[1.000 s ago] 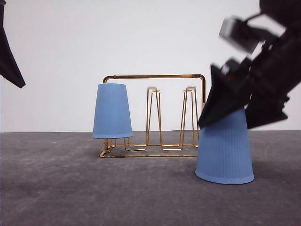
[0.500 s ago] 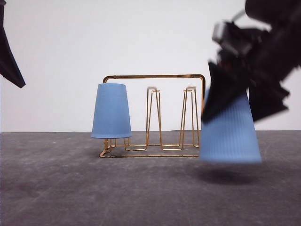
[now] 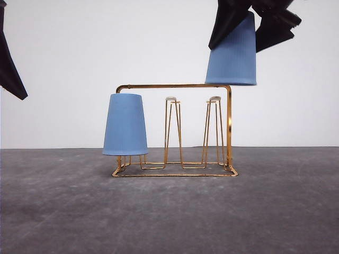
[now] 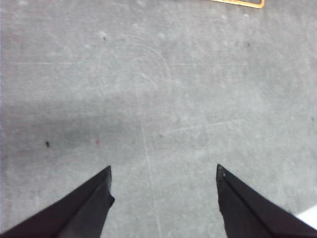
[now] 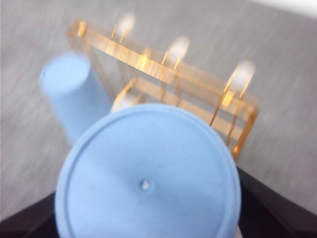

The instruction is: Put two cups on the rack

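Now the second light-blue ribbed plastic cup (image 3: 231, 53) hangs upside down in the right gripper (image 3: 249, 24), whose dark jaws are clamped on its upper part, above the right end of the thin gold wire rack (image 3: 175, 129); the first light-blue cup (image 3: 125, 125) already sits inverted at the rack's left end. The step in hand is carrying cup two over; next, I judge, its mouth must be centred over a free white-tipped prong (image 3: 214, 99) and lowered. A second ago this cup stood on the grey table (image 3: 169, 211) right of the rack; half a second ago it was just lifting. The left gripper (image 4: 163, 198) is spread wide, holding nothing.
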Action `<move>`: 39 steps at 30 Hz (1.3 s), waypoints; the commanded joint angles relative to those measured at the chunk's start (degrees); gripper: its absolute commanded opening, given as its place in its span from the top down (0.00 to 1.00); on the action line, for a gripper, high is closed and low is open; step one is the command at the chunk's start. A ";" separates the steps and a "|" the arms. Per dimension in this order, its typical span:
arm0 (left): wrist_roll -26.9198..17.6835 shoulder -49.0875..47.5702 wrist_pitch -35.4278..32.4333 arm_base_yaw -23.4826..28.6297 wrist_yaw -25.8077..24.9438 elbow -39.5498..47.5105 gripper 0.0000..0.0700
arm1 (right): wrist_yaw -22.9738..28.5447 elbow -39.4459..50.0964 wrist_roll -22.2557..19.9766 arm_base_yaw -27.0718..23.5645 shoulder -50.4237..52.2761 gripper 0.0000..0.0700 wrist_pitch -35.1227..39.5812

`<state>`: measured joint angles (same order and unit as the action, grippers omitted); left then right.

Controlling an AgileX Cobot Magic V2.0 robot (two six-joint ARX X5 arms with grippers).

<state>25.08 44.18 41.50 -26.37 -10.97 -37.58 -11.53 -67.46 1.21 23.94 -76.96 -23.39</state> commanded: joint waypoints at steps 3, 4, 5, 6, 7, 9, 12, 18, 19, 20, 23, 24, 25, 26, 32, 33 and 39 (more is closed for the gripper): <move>-0.55 0.26 -0.37 -0.22 0.34 -0.37 0.45 | 1.45 -1.09 -0.79 0.20 -2.22 0.42 4.82; -0.55 0.26 -0.37 -0.22 0.43 -0.37 0.45 | 1.50 -1.09 -0.79 0.17 -2.99 0.42 5.67; -0.55 0.26 -0.37 -0.22 0.46 -0.37 0.45 | 1.50 -1.09 -0.85 0.16 -3.91 0.42 6.40; -0.55 0.26 -0.38 -0.22 0.47 -0.37 0.45 | 1.50 -1.09 -1.05 0.14 -4.89 0.42 7.02; -0.55 0.26 -0.40 -0.22 0.47 -0.37 0.45 | 1.50 -1.09 -1.33 0.13 -5.92 0.42 7.58; -0.55 0.26 -0.40 -0.22 0.59 -0.37 0.45 | 1.49 -1.09 -2.20 0.14 -8.36 0.42 8.72; -0.55 0.26 -0.39 -0.22 0.91 -0.37 0.45 | 1.50 -1.09 -2.51 0.22 -12.51 0.42 10.61; -0.55 0.28 -0.39 -0.22 1.06 -0.37 0.45 | 1.50 -1.09 -2.44 0.04 -19.24 0.40 11.77; -0.55 0.28 -0.37 -0.22 1.06 -0.37 0.45 | 1.50 -1.09 -2.33 0.04 -20.02 0.38 11.77; -0.57 0.28 -0.37 -0.22 1.06 -0.37 0.45 | 1.50 -1.09 -2.27 0.05 -20.63 0.36 11.68; -0.59 0.31 -0.37 -0.22 1.06 -0.37 0.45 | 1.46 -1.09 -1.75 0.09 -21.62 0.20 11.41; -0.57 0.31 -0.37 -0.22 1.06 -0.37 0.45 | 1.48 -1.10 -1.64 0.10 -21.62 0.15 11.20; -0.57 0.31 -0.37 -0.22 1.06 -0.37 0.45 | 1.46 -1.12 -1.64 0.16 -21.61 0.11 11.17; -0.57 0.31 -0.37 -0.22 1.06 -0.37 0.45 | 1.48 -1.24 -1.56 0.24 -21.42 0.10 10.94; -0.61 0.31 -0.39 -0.22 1.06 -0.37 0.45 | 1.41 -6.80 1.07 -0.46 -17.49 0.10 -1.50; -0.67 0.31 -0.40 -0.22 1.06 -0.37 0.45 | 1.42 -8.47 1.45 -0.51 -16.89 0.10 -5.08; -1.87 0.31 -0.44 -0.22 1.10 -0.37 0.45 | 1.07 -13.88 -1.14 -0.52 -12.75 0.11 -22.78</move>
<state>24.41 44.18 41.47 -26.37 -10.20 -37.58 -10.40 -81.01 1.38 23.14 -88.61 -43.96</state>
